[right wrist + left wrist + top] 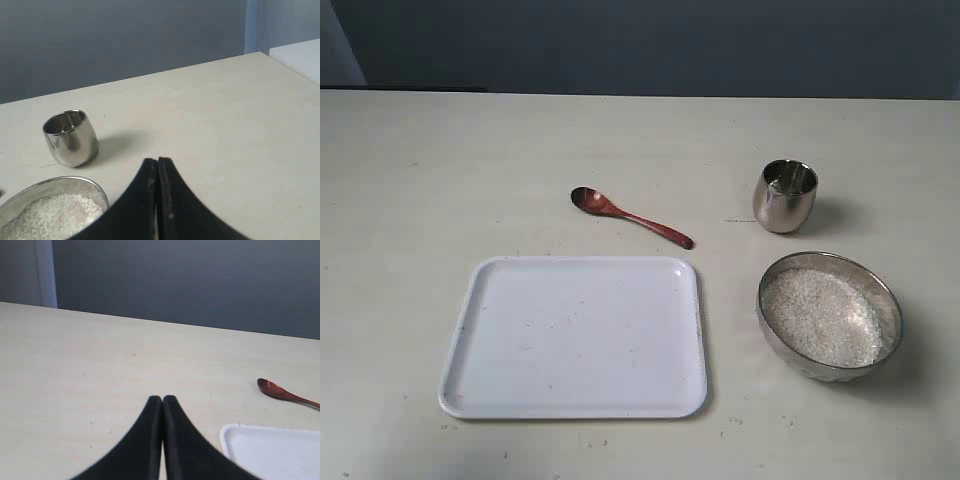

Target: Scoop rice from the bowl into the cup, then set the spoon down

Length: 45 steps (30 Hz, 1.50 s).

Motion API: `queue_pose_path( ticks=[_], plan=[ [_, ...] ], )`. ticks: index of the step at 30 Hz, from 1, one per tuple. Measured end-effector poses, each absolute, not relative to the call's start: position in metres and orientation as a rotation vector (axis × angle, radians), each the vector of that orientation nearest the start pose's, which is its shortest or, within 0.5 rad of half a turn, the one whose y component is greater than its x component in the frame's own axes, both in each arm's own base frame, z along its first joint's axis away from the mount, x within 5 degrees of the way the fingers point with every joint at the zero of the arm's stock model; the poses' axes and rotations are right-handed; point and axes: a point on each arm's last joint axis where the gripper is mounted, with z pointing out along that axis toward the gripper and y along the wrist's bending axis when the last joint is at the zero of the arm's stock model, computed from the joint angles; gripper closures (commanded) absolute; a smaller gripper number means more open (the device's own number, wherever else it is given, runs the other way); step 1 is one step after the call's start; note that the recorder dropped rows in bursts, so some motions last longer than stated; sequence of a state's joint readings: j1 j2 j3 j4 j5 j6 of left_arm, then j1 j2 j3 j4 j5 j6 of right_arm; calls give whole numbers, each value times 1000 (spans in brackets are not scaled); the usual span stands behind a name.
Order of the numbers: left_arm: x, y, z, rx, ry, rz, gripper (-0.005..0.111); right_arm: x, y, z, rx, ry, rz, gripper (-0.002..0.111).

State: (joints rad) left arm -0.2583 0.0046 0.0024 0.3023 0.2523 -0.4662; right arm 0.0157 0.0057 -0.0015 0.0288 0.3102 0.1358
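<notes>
Here spoon point(286, 395) lies well apart from closed left hand point(162, 400).

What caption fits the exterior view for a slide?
Wooden spoon lies beyond a white tray; steel cup and bowl of rice stand at right.

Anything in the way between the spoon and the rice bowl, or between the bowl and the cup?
Nothing visible. Only bare table lies between the spoon and the bowl, and between the bowl and the cup. The white tray lies to the side of both paths.
</notes>
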Motion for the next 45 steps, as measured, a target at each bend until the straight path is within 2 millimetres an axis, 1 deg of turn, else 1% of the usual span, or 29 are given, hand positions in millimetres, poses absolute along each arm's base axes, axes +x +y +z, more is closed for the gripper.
queue_pose_path(
  ticks=[12,14,16,21,24,27,29,31,34,37,41,43,45],
  plan=[
    [55,-8,190,19,1738,-253,106,55,2,186,126,1784,136,109],
    [55,-8,190,19,1738,-253,106,56,2,191,125,1727,141,109],
    [55,-8,190,19,1738,-253,106,57,2,199,153,1644,185,109],
    [55,-8,190,19,1738,-253,106,56,-1,218,336,1407,381,109],
    [55,-8,190,19,1738,-253,106,55,-5,225,437,1297,461,109],
    [55,-8,190,19,1738,-253,106,54,-9,229,512,1229,515,109],
    [55,-8,190,19,1738,-253,106,54,-8,228,552,1231,563,109],
    [55,-8,190,19,1738,-253,106,55,-6,224,581,1270,614,109],
    [55,-8,190,19,1738,-253,106,56,1,218,528,1406,614,109],
    [55,-8,190,19,1738,-253,106,52,6,235,405,1450,582,109],
    [55,-8,190,19,1738,-253,106,43,9,271,263,1388,596,109],
    [55,-8,190,19,1738,-253,106,45,12,284,215,1402,610,109],
    [55,-8,190,19,1738,-253,106,52,15,293,181,1443,630,109]
  ],
)
